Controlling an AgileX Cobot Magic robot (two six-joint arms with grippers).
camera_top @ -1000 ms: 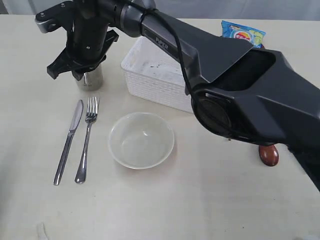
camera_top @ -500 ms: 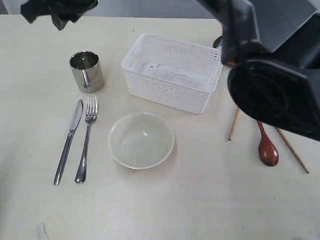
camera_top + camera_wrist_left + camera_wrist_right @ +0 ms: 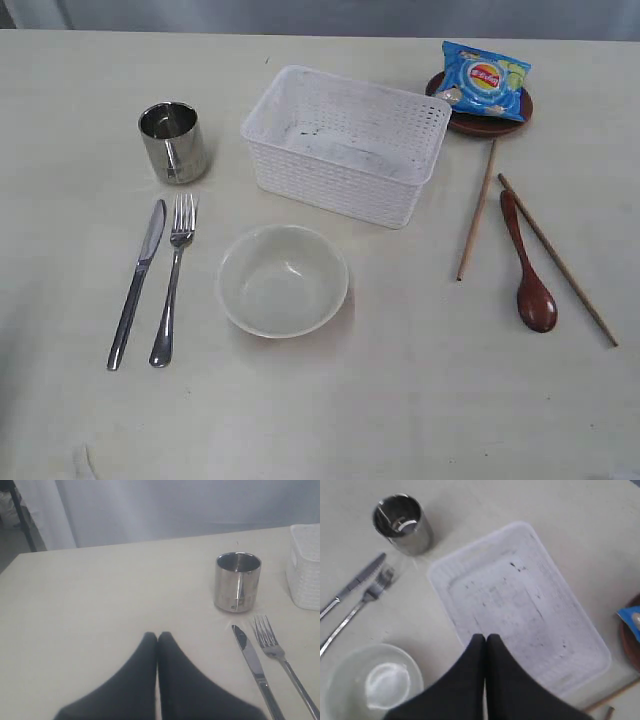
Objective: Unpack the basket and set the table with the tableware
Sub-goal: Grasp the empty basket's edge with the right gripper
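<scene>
The white basket (image 3: 340, 140) stands empty at the middle back of the table (image 3: 400, 400). A steel cup (image 3: 174, 142) stands to its left, with the knife (image 3: 138, 280) and fork (image 3: 174, 275) laid side by side below it. The off-white bowl (image 3: 283, 279) sits in front of the basket. On the right lie two chopsticks (image 3: 477, 208) and the wooden spoon (image 3: 528, 266) between them, below a dark brown plate (image 3: 480, 118). No arm shows in the exterior view. My left gripper (image 3: 157, 636) is shut and empty over bare table, well away from the cup (image 3: 238, 581). My right gripper (image 3: 486, 637) is shut and empty, high above the basket (image 3: 520, 605).
A blue chip bag (image 3: 485, 78) lies on the brown plate at the back right. In the right wrist view the cup (image 3: 402, 522), knife (image 3: 355, 584), fork (image 3: 357, 605) and bowl (image 3: 370, 682) lie beside the basket.
The right arm, which reached across to the cup, has pulled away and out of the exterior view. Its gripper has gone from open to shut. The cup stays on the table.
</scene>
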